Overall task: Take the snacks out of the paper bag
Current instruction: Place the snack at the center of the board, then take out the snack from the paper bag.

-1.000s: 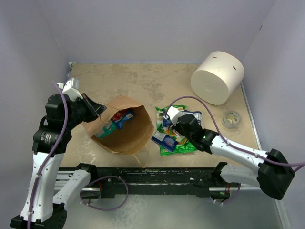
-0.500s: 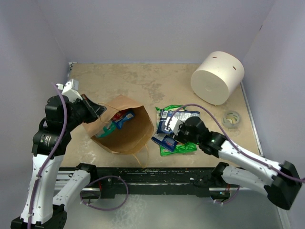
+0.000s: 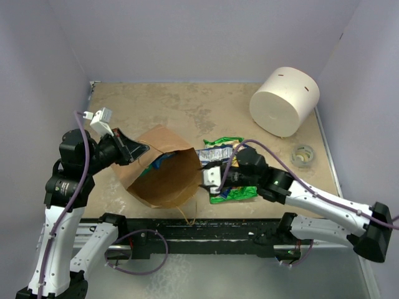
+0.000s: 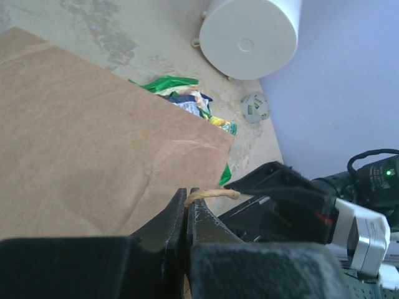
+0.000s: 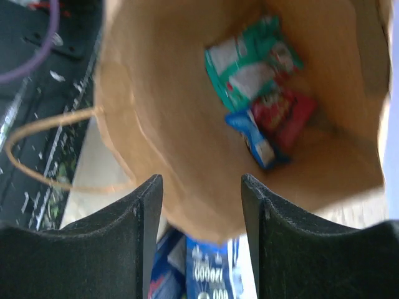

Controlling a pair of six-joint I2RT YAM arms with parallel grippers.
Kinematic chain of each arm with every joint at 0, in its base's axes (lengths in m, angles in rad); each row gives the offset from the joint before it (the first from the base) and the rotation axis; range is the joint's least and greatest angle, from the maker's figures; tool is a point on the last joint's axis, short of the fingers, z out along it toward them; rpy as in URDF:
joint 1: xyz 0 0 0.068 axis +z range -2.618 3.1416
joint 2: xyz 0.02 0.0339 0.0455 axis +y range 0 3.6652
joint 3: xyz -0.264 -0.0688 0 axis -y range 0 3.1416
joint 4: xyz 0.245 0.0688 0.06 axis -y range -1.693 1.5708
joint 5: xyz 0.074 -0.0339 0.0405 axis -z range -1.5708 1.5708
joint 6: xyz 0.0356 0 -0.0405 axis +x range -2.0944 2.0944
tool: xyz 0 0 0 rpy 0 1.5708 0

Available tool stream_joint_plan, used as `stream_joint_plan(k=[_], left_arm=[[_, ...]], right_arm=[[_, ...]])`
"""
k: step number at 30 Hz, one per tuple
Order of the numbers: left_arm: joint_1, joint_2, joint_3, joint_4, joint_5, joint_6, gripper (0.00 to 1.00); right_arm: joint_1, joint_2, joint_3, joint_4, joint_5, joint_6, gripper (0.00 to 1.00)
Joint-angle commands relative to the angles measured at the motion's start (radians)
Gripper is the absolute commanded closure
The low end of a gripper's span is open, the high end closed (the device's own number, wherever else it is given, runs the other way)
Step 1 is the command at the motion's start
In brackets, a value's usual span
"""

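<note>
Task progress: partly done, by my reading. A pile of packets [image 3: 237, 192] lies out on the table [image 3: 168, 106] just right of the paper bag [image 3: 165, 180], green and blue-and-white ones among them.
Left to do: at least three snacks are in the bag, as the right wrist view shows: a teal packet [image 5: 246, 65], a red packet [image 5: 290, 115] and a blue packet [image 5: 257, 142], bunched at the bag's far end.
Paper bag: lies on its side on the table, its mouth turned toward the right arm and held agape.
Left gripper [image 3: 132, 151]: clenched on the bag's loop handle, lifting it so the mouth stays wide. In the left wrist view the tan loop handle [image 4: 212, 194] pokes out from the pinched fingers.
Right gripper [image 5: 201, 187]: released, fingers spread with nothing between them. It sits just outside the mouth, pointed straight down the bag.
Snacks relative to right gripper: ahead of it and deeper in, apart from the fingers. The blue packet is nearest, the red one just beside it, and the teal one farthest.
Next move, as a judgement: reach further inside before closing on a packet.
Other things: a white cylinder [image 3: 283, 99] and a tape roll [image 3: 303, 156] stand close together at the far right.
</note>
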Motion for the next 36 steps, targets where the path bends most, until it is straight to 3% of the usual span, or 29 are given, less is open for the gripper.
stream_joint_plan(k=[1, 10, 20, 25, 30, 36], left_arm=[[-0.001, -0.019, 0.001, 0.089, 0.059, -0.004, 1.00], [-0.001, -0.032, 0.008, 0.100, 0.044, 0.017, 1.00], [-0.001, -0.074, 0.005, 0.019, 0.028, 0.014, 1.00], [-0.001, -0.085, 0.006, 0.035, 0.056, -0.021, 1.00], [-0.001, -0.069, 0.031, 0.057, 0.093, -0.015, 1.00], [-0.001, -0.011, 0.095, 0.062, 0.134, 0.026, 1.00]], right_arm=[[0.095, 0.097, 0.105, 0.165, -0.025, -0.028, 0.45], [0.200, 0.247, 0.132, 0.341, 0.073, -0.063, 0.44], [0.214, 0.574, 0.177, 0.645, 0.258, -0.149, 0.43], [0.216, 0.734, 0.215, 0.895, 0.386, -0.038, 0.41], [0.216, 0.862, 0.305, 1.016, 0.441, 0.059, 0.40], [0.216, 0.998, 0.401, 1.139, 0.617, 0.256, 0.36]])
